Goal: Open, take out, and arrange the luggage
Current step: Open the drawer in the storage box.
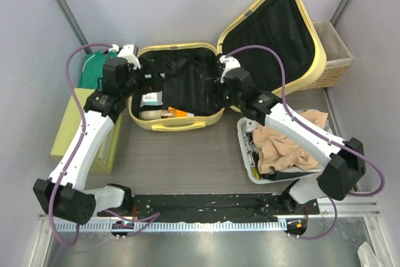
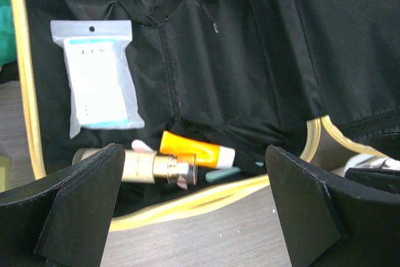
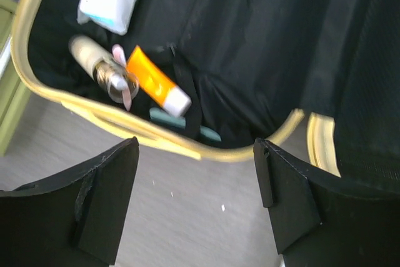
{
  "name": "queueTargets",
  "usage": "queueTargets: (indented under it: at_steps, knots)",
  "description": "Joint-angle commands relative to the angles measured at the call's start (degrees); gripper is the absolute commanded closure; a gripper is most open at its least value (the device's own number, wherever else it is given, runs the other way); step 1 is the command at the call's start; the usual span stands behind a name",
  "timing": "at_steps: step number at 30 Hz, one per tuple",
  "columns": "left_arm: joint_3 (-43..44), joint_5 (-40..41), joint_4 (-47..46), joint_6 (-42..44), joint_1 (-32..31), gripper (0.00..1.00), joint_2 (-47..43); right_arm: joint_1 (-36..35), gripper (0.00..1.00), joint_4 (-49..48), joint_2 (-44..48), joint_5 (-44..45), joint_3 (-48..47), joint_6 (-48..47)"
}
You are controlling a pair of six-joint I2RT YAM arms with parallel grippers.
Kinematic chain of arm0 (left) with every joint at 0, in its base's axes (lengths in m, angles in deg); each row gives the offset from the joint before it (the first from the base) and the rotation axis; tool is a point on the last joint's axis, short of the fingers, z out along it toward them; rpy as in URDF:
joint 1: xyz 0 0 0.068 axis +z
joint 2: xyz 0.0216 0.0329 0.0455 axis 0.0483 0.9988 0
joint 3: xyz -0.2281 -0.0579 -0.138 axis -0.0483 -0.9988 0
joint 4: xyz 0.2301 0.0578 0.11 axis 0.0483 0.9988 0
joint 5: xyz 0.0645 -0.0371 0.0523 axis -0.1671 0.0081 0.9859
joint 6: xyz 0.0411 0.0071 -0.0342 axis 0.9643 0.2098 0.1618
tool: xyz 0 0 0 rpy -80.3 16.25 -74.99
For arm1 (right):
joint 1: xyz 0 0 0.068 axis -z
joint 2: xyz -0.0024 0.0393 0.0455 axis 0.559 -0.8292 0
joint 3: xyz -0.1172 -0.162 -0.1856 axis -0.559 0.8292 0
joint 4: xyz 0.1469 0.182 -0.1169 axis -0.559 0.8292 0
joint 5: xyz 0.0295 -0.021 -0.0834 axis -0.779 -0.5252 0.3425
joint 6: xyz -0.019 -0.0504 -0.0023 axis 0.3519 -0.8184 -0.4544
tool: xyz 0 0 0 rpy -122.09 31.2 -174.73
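Left end effector (image 2: 192,195) and right end effector (image 3: 195,192) are hovering released; bottle (image 2: 147,167) in luggage (image 2: 237,60) is lying 9-to-3 at left's 6 o'clock, nearer.
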Motion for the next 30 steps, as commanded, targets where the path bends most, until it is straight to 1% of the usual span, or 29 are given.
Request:
queueTargets:
  at_steps: [1, 3, 5, 6, 7, 8, 9, 12, 13, 16, 18, 19, 21, 25, 28, 30]
  knots:
    - [6.63, -8.69, -5.26, 0.87, 4.42, 0.00, 6.62, 1.86, 0.18, -9.84, -5.60, -2.49, -6.82, 1.55]
    - [9.45, -9.23, -4.66, 0.43, 6.71, 0.00, 8.99, 2.48, 0.21, -9.85, -9.12, -8.89, -11.46, 2.70]
    - [14.55, -10.10, -2.38, -1.94, 9.33, 0.00, 13.04, 2.92, 0.23, -7.93, -14.31, -12.59, -14.99, 4.89]
    - [16.31, -11.67, 0.42, -2.82, 10.31, 0.00, 14.53, 3.09, 0.24, -6.87, -15.72, -15.48, -18.83, 5.77]
    - [19.37, -12.21, 2.01, -5.09, 11.19, 0.00, 16.63, 3.10, 0.24, -5.99, -18.69, -17.25, -20.44, 6.13]
    - [20.79, -12.57, 4.99, -5.90, 12.68, 0.00, 17.61, 3.18, 0.24, -3.89, -19.85, -18.58, -22.11, 6.40]
    - [22.28, -12.57, 6.06, -6.60, 13.21, 0.00, 18.14, 3.18, 0.24, -2.74, -21.25, -21.03, -25.26, 6.22]
    - [22.91, -10.82, 8.61, -7.05, 14.45, 0.00, 18.67, 3.27, 0.24, 0.17, -24.77, -25.33, -28.88, 5.43]
    - [23.00, -9.07, 9.32, -6.87, 14.62, 0.00, 18.67, 3.18, 0.24, 0.61, -25.57, -26.40, -29.59, 5.61]
    - [23.00, -5.12, 12.92, -5.38, 15.85, 0.00, 18.06, 3.18, 0.26, 0.53, -29.43, -31.83, -32.58, 8.76]
    - [22.13, -3.70, 15.38, -4.07, 16.12, 0.00, 16.31, 2.75, 0.28, -0.61, -32.07, -33.79, -34.77, 11.74]
    - [21.52, -3.08, 15.74, -3.80, 17.95, 0.00, 15.52, 2.48, 0.29, -1.84, -32.60, -34.66, -35.30, 12.28]
    - [18.98, -1.59, 15.83, -3.53, 19.10, 0.00, 12.79, 1.00, 0.29, -3.77, -33.92, -35.20, -36.10, 13.77]
    - [14.83, -0.97, 15.21, -3.80, 22.00, 0.00, 9.10, -2.08, 0.30, -11.93, -35.68, -36.60, -35.48, 18.17]
    - [13.78, -1.49, 16.00, -2.92, 22.88, 0.00, 7.60, -4.89, 0.30, -18.17, -36.03, -36.61, -34.52, 20.72]
    - [13.69, -4.11, 17.40, -2.22, 23.76, 0.00, 7.42, -6.30, 0.30, -21.08, -36.03, -35.12, -32.50, 21.25]
